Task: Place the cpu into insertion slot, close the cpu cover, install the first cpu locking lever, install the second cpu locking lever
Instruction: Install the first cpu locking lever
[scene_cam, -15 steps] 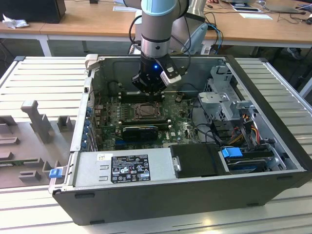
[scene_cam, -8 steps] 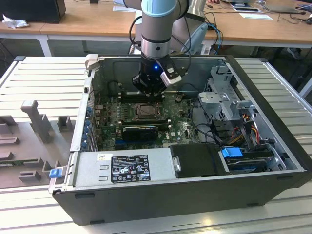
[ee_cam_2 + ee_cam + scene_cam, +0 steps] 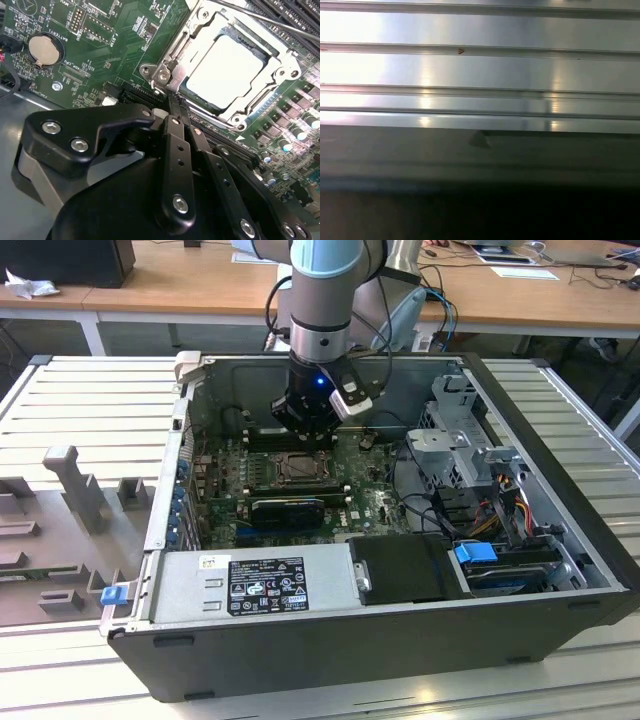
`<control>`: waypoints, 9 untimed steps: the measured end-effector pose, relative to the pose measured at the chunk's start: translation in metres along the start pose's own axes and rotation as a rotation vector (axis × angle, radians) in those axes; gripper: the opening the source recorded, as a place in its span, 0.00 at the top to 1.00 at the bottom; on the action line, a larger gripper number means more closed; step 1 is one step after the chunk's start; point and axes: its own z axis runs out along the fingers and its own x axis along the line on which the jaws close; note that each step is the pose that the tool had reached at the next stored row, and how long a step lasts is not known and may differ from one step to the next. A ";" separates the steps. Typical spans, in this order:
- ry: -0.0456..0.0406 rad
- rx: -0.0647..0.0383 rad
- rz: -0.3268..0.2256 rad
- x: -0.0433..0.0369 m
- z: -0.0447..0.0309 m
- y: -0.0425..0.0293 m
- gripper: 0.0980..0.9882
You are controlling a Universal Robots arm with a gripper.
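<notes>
Claw fingers pressed together, holding nothing, at the socket's corner.

In the second wrist view the claw (image 3: 175, 102) tips touch the cpu cover (image 3: 274, 60) frame edge; the cover lies flat over the cpu (image 3: 225, 65), seated in the insertion slot (image 3: 298, 468) on the motherboard (image 3: 100, 55) inside the computer case (image 3: 560, 570).

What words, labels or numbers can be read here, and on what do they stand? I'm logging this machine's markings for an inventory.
None can be quoted reliably.
Power supply label: dense print, too small to read.
Small sticker beside it: too small.
Motherboard white lettering around the coin cell: too fine and blurred.
cpu face: washed out pale, no text visible.
Metal rail: a tiny reddish mark, unreadable.
</notes>
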 end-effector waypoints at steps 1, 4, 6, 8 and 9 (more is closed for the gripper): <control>-0.0004 -0.004 0.000 -0.0002 0.0002 0.0002 0.99; -0.0014 -0.008 0.000 -0.0004 -0.0016 0.0005 0.99; -0.0004 -0.007 0.000 -0.0002 -0.0095 0.0004 0.99; -0.0004 -0.007 0.000 -0.0002 -0.0212 0.0007 0.99; -0.0006 -0.007 0.000 -0.0003 -0.0221 0.0005 0.99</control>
